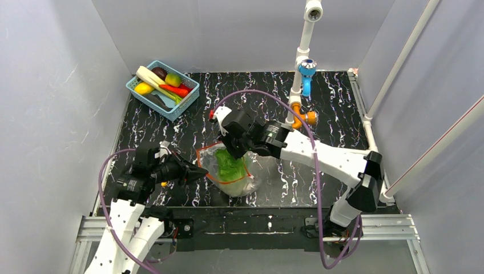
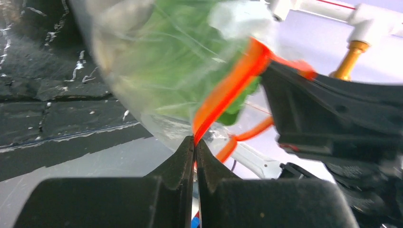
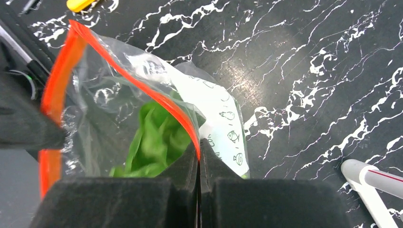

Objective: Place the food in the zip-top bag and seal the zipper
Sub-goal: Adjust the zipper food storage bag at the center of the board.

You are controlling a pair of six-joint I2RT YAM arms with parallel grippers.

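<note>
Left end effector and right end effector are each pinching the zipper of the zip-top bag, which is held up with its mouth above the counter. Lettuce is sitting inside; the mouth is gaping, sealing not yet done.

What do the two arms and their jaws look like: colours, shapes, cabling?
Left arm and right arm alike: white shells on the long links, black joints and black wrist sections. A purple cable loops loosely along each. The jaws are matte black, blocky at the base, tapering to thin wedge tips. No markings legible.
</note>
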